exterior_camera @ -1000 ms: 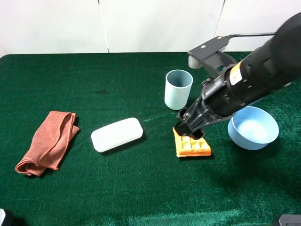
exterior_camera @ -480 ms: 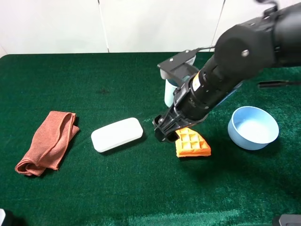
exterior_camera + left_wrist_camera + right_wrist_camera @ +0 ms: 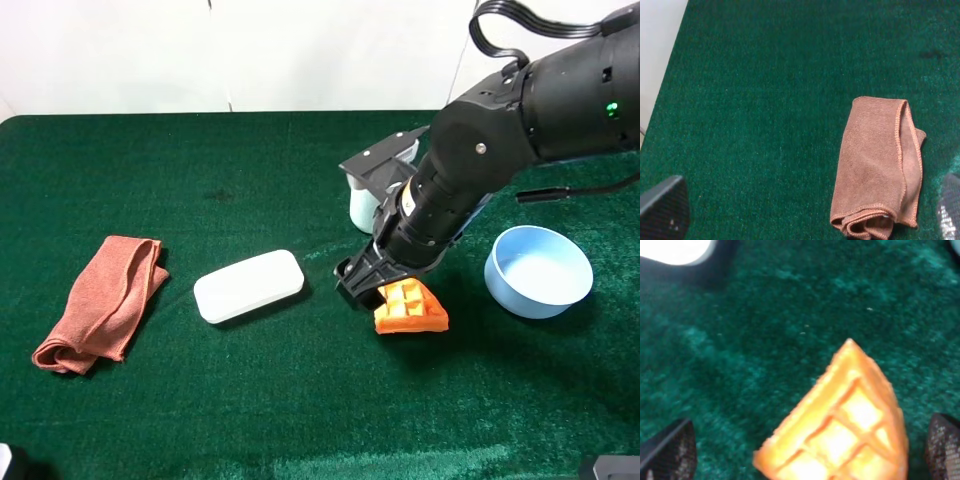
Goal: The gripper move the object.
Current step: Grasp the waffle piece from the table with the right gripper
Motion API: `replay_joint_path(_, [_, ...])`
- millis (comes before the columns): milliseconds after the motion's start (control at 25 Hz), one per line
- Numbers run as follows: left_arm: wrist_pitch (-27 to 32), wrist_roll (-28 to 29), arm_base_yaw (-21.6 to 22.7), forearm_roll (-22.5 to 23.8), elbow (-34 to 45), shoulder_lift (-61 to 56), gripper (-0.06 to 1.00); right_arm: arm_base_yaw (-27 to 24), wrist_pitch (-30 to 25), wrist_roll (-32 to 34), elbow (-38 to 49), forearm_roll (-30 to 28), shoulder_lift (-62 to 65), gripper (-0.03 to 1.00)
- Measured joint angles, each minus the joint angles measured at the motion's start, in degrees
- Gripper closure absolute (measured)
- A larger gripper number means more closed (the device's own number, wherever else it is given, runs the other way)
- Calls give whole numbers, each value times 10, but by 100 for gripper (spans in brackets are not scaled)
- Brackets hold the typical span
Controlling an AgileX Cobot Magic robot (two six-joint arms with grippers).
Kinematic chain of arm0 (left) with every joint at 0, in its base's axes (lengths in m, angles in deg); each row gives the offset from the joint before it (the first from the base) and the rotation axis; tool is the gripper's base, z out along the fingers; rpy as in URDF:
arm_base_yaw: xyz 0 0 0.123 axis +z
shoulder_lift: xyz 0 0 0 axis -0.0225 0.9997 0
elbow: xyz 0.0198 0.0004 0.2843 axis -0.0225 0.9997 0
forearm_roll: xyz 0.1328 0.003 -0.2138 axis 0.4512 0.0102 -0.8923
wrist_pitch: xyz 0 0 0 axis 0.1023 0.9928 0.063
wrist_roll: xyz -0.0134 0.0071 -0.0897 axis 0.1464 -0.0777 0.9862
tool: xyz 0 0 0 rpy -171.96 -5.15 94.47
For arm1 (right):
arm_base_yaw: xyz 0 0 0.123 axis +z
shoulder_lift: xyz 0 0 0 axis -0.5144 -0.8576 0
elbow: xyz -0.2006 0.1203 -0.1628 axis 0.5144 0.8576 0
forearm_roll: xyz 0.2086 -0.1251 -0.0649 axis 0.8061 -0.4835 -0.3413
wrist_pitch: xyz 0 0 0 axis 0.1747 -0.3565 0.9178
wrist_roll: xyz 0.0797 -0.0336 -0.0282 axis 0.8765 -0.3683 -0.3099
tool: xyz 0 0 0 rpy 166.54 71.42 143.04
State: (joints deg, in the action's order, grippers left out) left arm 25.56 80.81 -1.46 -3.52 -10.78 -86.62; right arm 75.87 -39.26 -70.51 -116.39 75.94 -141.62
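The object, a small orange-yellow waffle wedge (image 3: 412,308), lies on the green table right of centre. My right gripper (image 3: 365,284) hangs low over its left edge, with the bulky black arm above it. In the right wrist view the waffle (image 3: 840,425) lies between the two fingertips (image 3: 667,450), which stand wide apart and do not touch it. The gripper (image 3: 805,450) is open. My left gripper (image 3: 805,210) is open and empty above the table, near the folded rust-orange cloth (image 3: 880,165).
A white oblong case (image 3: 248,285) lies left of the waffle. A light blue cup (image 3: 358,205) stands behind it, partly hidden by the arm. A light blue bowl (image 3: 538,270) sits to the right. The rust cloth (image 3: 103,300) lies at the far left.
My right arm swung in from the right. Its gripper shifted left of the waffle, then came back over the waffle's left edge. The waffle stayed in place.
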Motion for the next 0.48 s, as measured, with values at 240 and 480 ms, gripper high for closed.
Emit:
replay_joint_path(240, [0, 0, 0, 0, 0, 0, -5, -6, -2, 52, 0, -42, 0, 27])
replay_joint_path(480, [0, 0, 0, 0, 0, 0, -5, -6, 13, 82, 0, -50, -16, 27])
